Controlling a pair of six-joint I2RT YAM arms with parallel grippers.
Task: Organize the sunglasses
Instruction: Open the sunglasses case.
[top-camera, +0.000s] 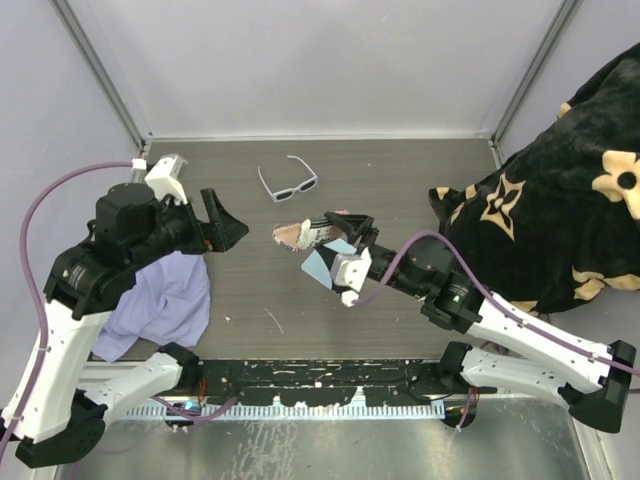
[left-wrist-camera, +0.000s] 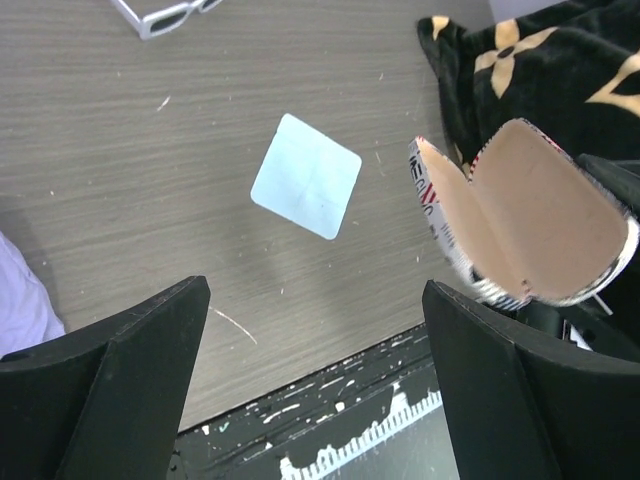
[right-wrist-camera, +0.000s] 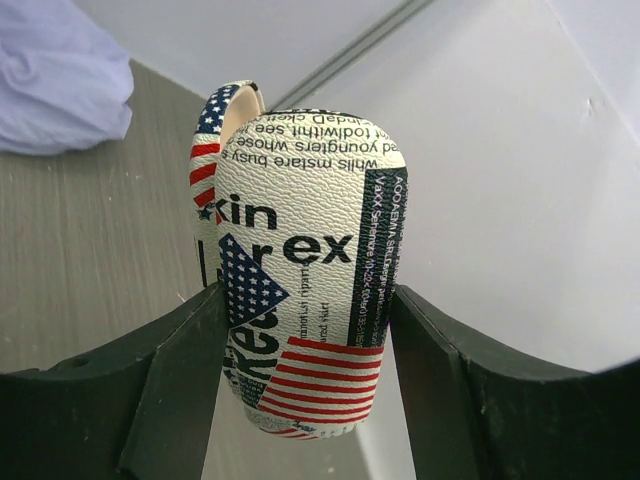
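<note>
Flag-print case (right-wrist-camera: 300, 240) is clamped in my right gripper (top-camera: 345, 235) at frame centre, flap gaping. Left gripper (top-camera: 226, 226) at centre-left, spread wide, holding nothing. Pale blue cloth (left-wrist-camera: 306, 176) lies flat on the table (top-camera: 400, 180). I note the white sunglasses (top-camera: 288, 183) beyond, upper centre, temples unfolded, clear of both grippers.

Sunglasses (top-camera: 288, 181) sit unfolded on table (top-camera: 400, 170), far side, apart from both arms. Right gripper (top-camera: 340, 232) clamps case (top-camera: 298, 236), which points left. Light blue cloth (top-camera: 318, 265) just beside the case, near side. Left gripper (top-camera: 230, 220) has jaws apart, nothing between, facing the case. Lavender fabric (top-camera: 165, 300) under left arm. Black floral blanket (top-camera: 540, 220) at right edge.
</note>
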